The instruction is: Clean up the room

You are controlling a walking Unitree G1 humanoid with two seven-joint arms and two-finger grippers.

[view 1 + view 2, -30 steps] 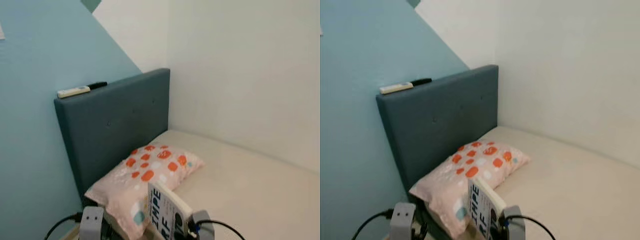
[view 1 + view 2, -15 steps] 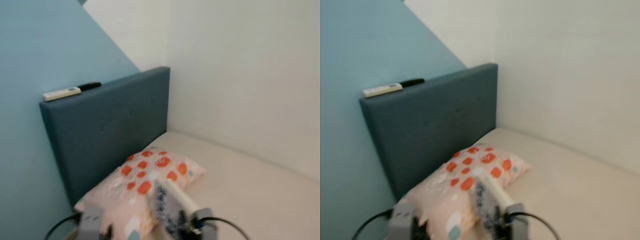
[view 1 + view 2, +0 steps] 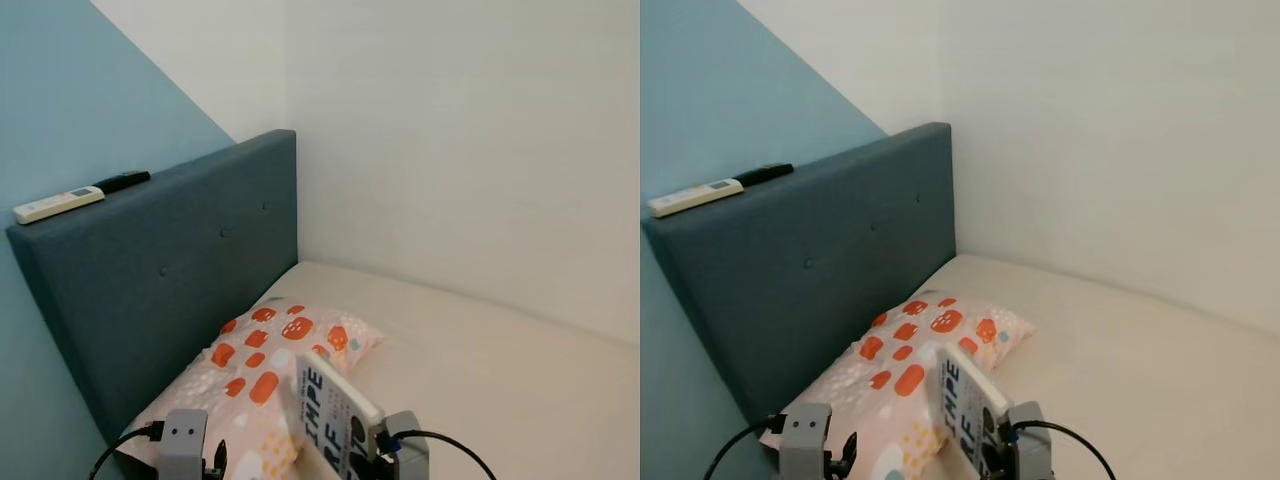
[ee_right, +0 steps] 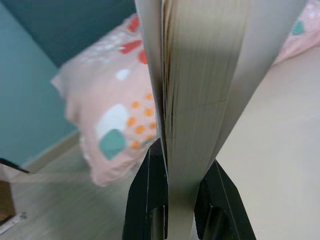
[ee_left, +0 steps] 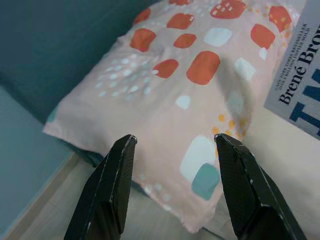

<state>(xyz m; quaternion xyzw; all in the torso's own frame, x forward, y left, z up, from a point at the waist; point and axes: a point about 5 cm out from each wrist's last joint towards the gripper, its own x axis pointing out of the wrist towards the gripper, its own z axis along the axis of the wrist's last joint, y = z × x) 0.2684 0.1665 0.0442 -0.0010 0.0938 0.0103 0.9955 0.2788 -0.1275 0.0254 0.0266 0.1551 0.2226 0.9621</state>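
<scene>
A book with a grey-white cover and big blue letters stands upright at the bottom of the head view, over the bed's near edge. My right gripper is shut on its lower edge; the black fingers squeeze the pages from both sides. Beside it lies a pink pillow with orange and teal patches, against the headboard. My left gripper hangs open above the pillow's near corner, with nothing between its fingers. The book's cover also edges into the left wrist view.
The dark blue padded headboard stands against the teal wall, with a white remote and a black one on its top edge. A bare cream mattress runs to the white wall. Wooden floor lies beside the bed.
The whole picture has shifted: the camera has turned right and the headboard now sits further left. The book stays held upright in my right gripper.
</scene>
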